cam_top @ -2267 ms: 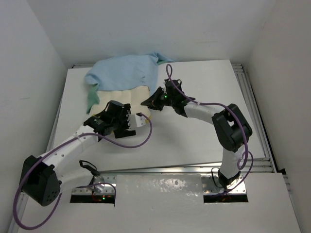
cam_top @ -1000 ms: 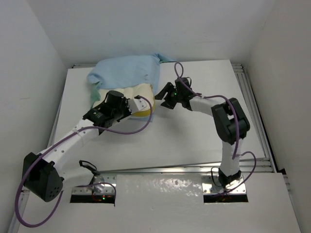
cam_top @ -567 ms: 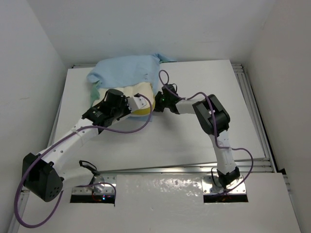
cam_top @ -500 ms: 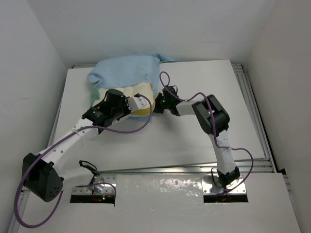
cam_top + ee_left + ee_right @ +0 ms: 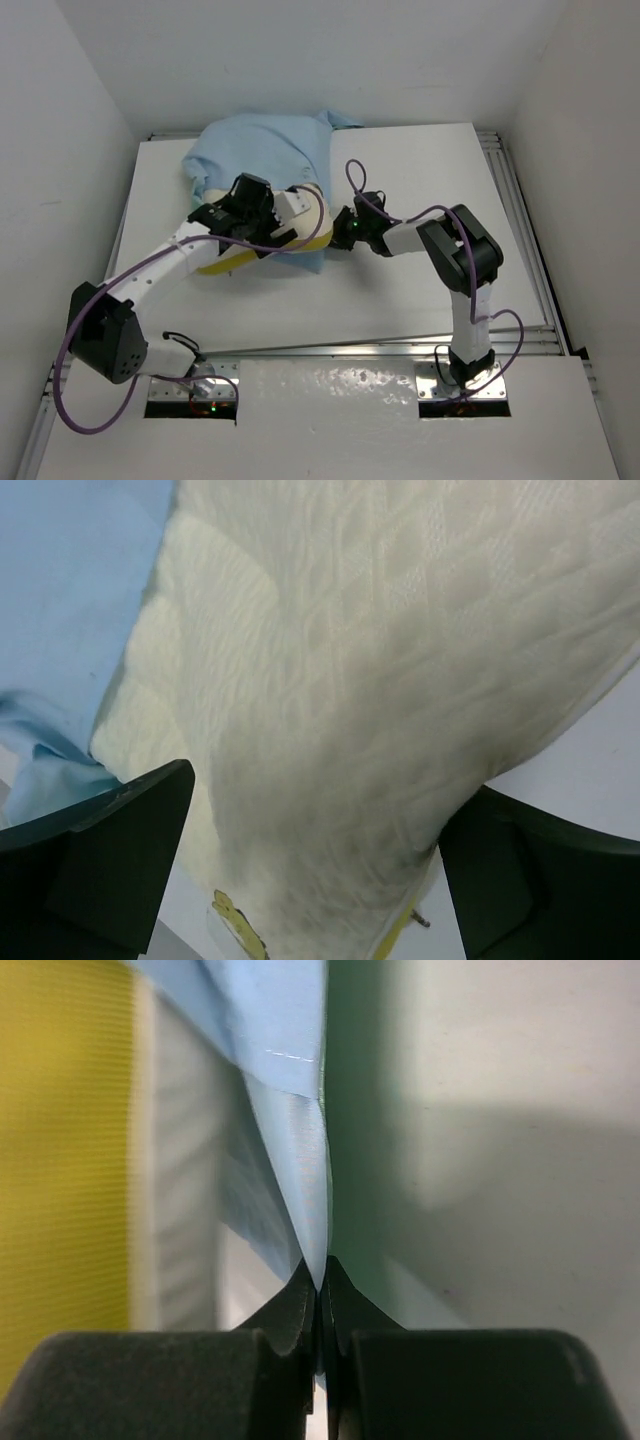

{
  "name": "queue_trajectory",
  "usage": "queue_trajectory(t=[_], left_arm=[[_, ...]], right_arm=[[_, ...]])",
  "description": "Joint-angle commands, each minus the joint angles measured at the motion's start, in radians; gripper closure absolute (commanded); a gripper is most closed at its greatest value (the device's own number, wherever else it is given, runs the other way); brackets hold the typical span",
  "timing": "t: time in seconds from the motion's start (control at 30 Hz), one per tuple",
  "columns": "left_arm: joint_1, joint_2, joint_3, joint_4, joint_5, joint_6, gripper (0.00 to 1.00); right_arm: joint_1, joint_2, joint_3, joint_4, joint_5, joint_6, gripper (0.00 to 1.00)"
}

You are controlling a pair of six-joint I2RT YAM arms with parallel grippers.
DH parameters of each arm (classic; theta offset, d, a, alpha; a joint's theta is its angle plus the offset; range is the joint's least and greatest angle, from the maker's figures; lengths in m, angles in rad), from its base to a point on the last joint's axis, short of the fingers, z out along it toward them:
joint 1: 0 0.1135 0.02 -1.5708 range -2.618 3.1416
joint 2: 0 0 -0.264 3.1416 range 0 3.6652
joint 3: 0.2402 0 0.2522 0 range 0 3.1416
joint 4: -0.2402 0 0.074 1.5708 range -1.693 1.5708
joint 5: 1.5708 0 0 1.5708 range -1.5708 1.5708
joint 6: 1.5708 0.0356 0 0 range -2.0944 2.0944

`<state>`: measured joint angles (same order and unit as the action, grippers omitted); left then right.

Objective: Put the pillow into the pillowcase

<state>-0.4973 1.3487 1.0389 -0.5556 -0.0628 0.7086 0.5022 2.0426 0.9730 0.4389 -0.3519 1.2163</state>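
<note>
The cream pillow (image 5: 225, 260) with its yellow edge band lies at the table's back left. Its far part is under the light blue pillowcase (image 5: 265, 150). My left gripper (image 5: 290, 215) is over the pillow. In the left wrist view it (image 5: 325, 785) stands open, and the pillow's quilted face (image 5: 380, 660) fills the space between its dark fingers (image 5: 100, 870). My right gripper (image 5: 338, 232) is at the pillow's right end, shut on the pillowcase's edge. In the right wrist view the jaws (image 5: 320, 1275) pinch the blue fabric (image 5: 290, 1050), with the yellow band (image 5: 60, 1160) on the left.
The white table (image 5: 420, 180) is boxed in by white walls at the back and both sides. Metal rails (image 5: 520, 200) run along the right edge and the near edge. Purple cables (image 5: 240, 240) loop from both arms across the pillow area.
The left gripper is still open and has shifted back over the pillow. The right gripper has closed on the pillowcase edge at the pillow's right end. No more of the pillow is covered.
</note>
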Motion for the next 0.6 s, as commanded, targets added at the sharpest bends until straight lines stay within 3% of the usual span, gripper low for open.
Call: queue_trajectory(t=[0.0,0.07,0.13,0.2,0.3,0.37,0.43,0.57], left_arm=[[0.017,-0.040,0.217,0.014,0.055,-0.136,0.00],[0.084,-0.022,0.329,-0.036,0.098,-0.251,0.00],[0.230,0.061,0.413,-0.151,0.136,-0.329,0.00],[0.375,0.157,0.543,-0.266,0.112,-0.365,0.00],[0.524,0.280,0.575,-0.391,0.208,-0.362,0.00],[0.528,0.264,0.549,-0.414,0.280,-0.255,0.00],[0.513,0.177,0.485,-0.409,0.453,-0.145,0.00],[0.334,0.066,0.380,-0.467,0.439,0.047,0.00]], right_arm=[[-0.001,-0.027,-0.022,0.021,-0.050,-0.006,1.00],[-0.002,-0.024,-0.031,0.030,-0.050,0.011,1.00],[-0.002,-0.019,-0.033,0.031,-0.056,0.026,1.00],[-0.004,-0.015,-0.028,0.031,-0.071,0.028,1.00],[-0.004,-0.022,-0.011,0.005,-0.070,0.009,1.00],[-0.002,-0.027,0.006,-0.025,-0.064,-0.015,1.00],[-0.002,-0.025,0.019,-0.046,-0.064,-0.032,1.00],[-0.004,-0.019,0.032,-0.046,-0.058,-0.028,1.00]])
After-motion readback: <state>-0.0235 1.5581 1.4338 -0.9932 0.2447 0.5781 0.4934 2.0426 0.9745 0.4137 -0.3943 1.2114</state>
